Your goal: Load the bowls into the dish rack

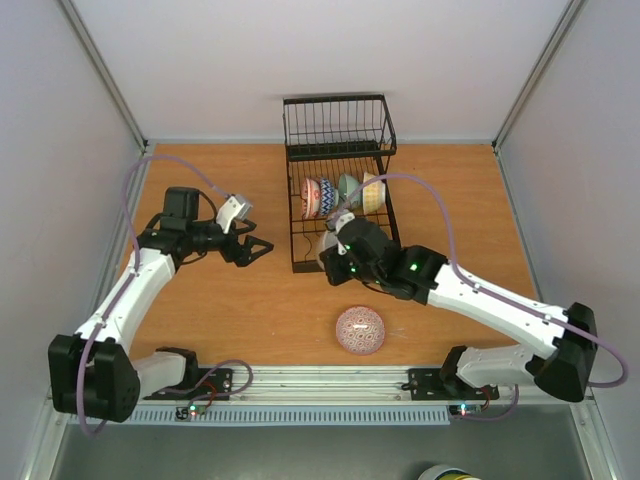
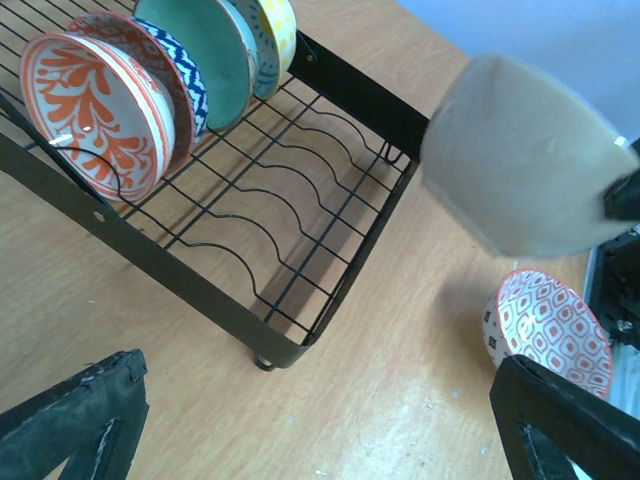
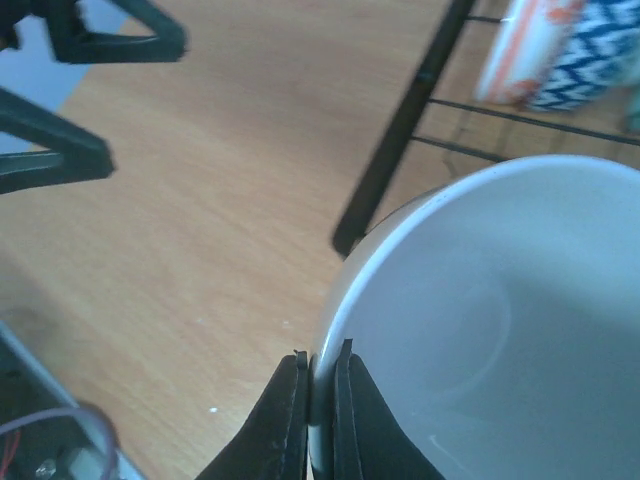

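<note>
Counter (image 1: 230, 310): one, wood-topped; carries the rack and one loose bowl.
Rack (image 2: 170, 268): one, black wire, at the far middle of the counter, with an upright basket section at its far end.
Arms: two. The left arm (image 1: 130, 290) reaches in from the left, the right arm (image 1: 490, 300) from the right.
Left end effector (image 1: 258, 253): fingers spread wide with nothing between them, over the counter left of the rack.
Right end effector (image 3: 320, 375): fingers pinched tight on the rim of the beige bowl (image 3: 480, 330).
Beige bowl: one, white inside, held clear of the counter just beside the rack's near corner, outside the tines.
Bowls in rack: at least four, on edge in one row: orange bowl, blue zigzag bowl, green bowl (image 2: 195, 50), yellow bowl (image 2: 280, 20).
Blue zigzag bowl (image 2: 190, 85): just behind the orange bowl; it is a fourth bowl.
Red bowl (image 1: 360, 330): one, on the counter near the arm bases, well apart from the rack.
</note>
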Controlling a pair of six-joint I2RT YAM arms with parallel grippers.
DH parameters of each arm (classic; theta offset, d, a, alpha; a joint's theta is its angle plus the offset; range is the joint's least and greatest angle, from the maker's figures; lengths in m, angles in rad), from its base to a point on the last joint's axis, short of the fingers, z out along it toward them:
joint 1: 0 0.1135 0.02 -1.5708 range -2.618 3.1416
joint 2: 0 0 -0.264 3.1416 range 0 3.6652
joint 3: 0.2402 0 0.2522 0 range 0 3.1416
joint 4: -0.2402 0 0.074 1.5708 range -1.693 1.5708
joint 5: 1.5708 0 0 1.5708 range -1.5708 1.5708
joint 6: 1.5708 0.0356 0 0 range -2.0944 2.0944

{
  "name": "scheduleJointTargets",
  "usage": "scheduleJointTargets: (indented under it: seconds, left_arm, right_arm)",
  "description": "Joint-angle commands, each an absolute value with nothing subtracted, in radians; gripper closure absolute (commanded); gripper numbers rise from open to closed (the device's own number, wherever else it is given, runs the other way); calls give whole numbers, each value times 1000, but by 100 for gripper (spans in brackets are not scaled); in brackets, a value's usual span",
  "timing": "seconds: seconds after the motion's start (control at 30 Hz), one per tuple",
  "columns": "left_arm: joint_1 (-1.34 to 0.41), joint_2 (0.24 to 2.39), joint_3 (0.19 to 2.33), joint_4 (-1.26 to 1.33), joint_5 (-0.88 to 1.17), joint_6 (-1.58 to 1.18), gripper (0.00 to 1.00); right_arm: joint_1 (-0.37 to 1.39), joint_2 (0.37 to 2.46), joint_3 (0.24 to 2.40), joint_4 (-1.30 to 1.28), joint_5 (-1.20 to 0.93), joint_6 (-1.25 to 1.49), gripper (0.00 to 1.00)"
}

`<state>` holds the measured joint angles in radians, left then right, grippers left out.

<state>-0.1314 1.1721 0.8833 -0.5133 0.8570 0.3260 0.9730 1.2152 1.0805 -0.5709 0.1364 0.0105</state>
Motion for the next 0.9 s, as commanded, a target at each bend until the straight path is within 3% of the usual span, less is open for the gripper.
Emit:
scheduleJointTargets:
  seconds: [0.0, 0.17, 0.6, 0.87]
  left_arm:
    - [-135, 1195, 937, -581, 927, 366, 6]
    - [-136, 1204, 948, -612, 951, 382, 6]
    - [-158, 1300, 1022, -790, 1003, 474, 4]
    - [-158, 1329, 1081, -936, 1092, 551, 15]
  right_arm:
    - [980, 1279, 1124, -390, -47, -97, 99]
    - [1005, 1354, 1140, -323, -107, -135, 99]
    - [1111, 1495, 1253, -301, -12, -262, 99]
    - [1199, 1518, 1204, -173, 199, -377, 99]
